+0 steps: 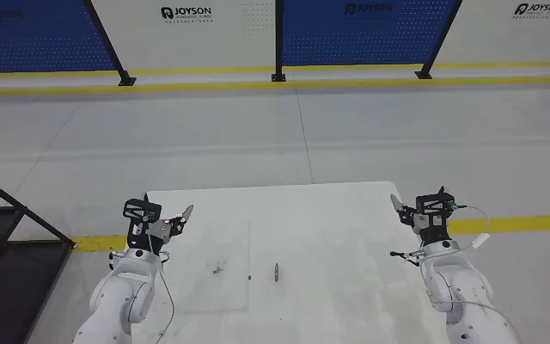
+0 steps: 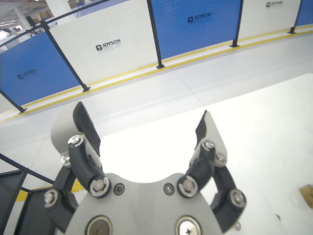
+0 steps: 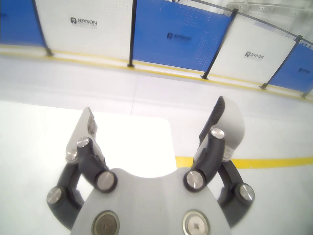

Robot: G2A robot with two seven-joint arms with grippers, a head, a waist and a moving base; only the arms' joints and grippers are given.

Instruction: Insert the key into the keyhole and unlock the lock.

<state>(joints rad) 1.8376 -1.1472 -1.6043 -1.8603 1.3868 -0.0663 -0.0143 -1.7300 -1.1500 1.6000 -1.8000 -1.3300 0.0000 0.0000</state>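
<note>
At the table's far left corner, your left claw (image 2: pixel 141 113) stands wide open with nothing between its jaws. It has two pale grey metal fingers, each faced with a ribbed black rubber pad (image 2: pixel 86 128) and hinged on curved black links with round steel pins. Below it lies the smooth white table with rounded corners (image 1: pixel 344 224). Over the far right corner, your right claw (image 3: pixel 154 105) is built the same way, spread just as wide and holding nothing.

Between the two arms, nearer the robot than either claw, you have two little metal pieces lying on the tabletop. The small irregular grey piece (image 1: pixel 217 270) is near the left claw. The slim elongated grey piece (image 1: pixel 276 272) lies near the table's middle, its long axis running from the near edge toward the far edge. They are apart from each other and well apart from the right claw. Both are too small for you to tell key from lock.

In the left wrist view, a tan brass-coloured block (image 2: pixel 307 195) lies on the table beside that claw, cut off by the frame.
</note>
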